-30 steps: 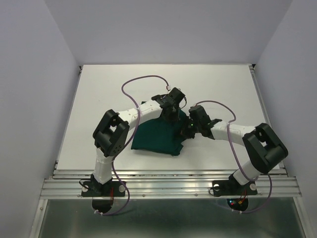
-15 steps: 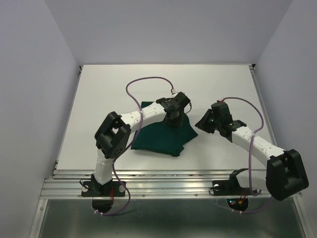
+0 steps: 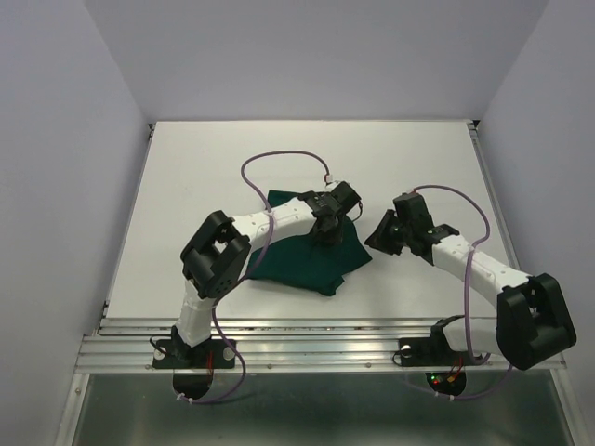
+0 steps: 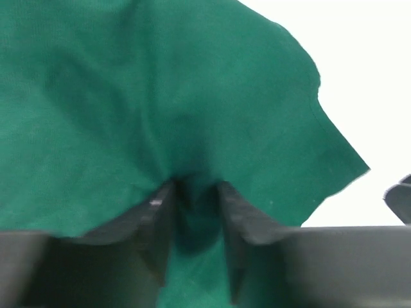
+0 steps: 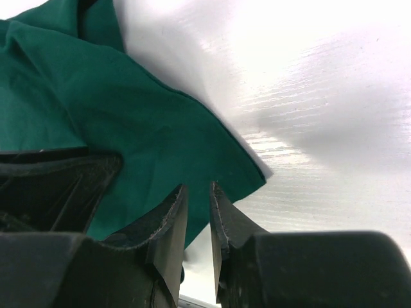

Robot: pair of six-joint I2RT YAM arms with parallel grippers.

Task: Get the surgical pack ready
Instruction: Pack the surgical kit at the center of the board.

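The surgical pack shows only as its dark green cloth drape (image 3: 297, 258), lying rumpled and folded on the white table (image 3: 195, 177) at the middle. My left gripper (image 3: 325, 226) hangs over the drape's far right part. In the left wrist view its fingers (image 4: 160, 221) stand apart, tips pressed down into the cloth (image 4: 192, 96), with a bunch of it pinched between them. My right gripper (image 3: 379, 234) is just right of the drape's right corner (image 5: 247, 173), off the cloth. Its jaws (image 5: 198, 189) are open by a narrow gap and hold nothing.
A metal rail (image 3: 316, 336) runs along the table's near edge by the arm bases. Purple cables (image 3: 279, 163) loop above both arms. Pale walls close the table on the left, back and right.
Only the right gripper has opened. The right arm has drawn back to the right, off the drape. The left gripper shifted slightly right and lower, and the drape's right corner now lies spread out.
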